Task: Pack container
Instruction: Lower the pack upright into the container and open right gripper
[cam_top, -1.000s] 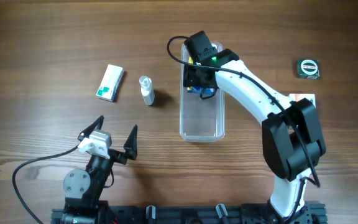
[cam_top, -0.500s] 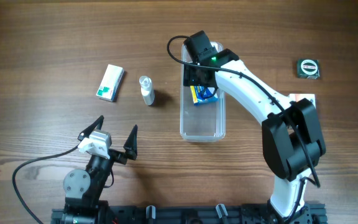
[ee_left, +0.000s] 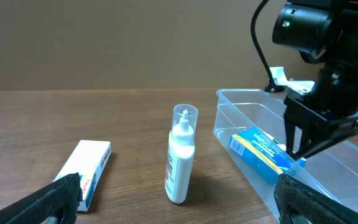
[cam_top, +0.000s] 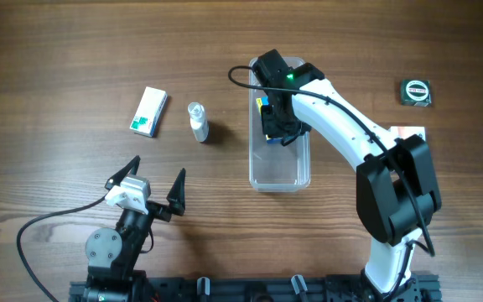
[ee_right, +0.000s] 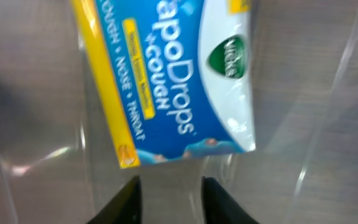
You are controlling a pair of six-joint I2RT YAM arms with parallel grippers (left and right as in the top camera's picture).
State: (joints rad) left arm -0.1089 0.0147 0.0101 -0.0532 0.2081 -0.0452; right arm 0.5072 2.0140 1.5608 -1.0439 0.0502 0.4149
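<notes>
The container (cam_top: 280,170) is a long clear plastic bin at mid-table, also seen at the right of the left wrist view (ee_left: 248,109). A blue cough-drop box (cam_top: 267,116) lies flat on its floor (ee_right: 166,74). My right gripper (cam_top: 283,127) hangs down inside the bin, just past the box's near end. Its dark fingers (ee_right: 129,200) stand a little apart with only the bin's floor between them (ee_right: 174,200). My left gripper (cam_top: 153,180) stands wide open near the front edge, holding nothing (ee_left: 180,208).
A white bottle (cam_top: 198,122) stands upright left of the bin (ee_left: 181,155). Further left a white-and-green box (cam_top: 149,111) lies flat (ee_left: 87,167). A tape measure (cam_top: 416,91) and a small card (cam_top: 409,132) sit at the far right.
The right gripper let go of the blue box, which now lies in the bin, then moved slightly toward me with its jaws narrowed. The bin slid a little to the right. The left arm stayed still.
</notes>
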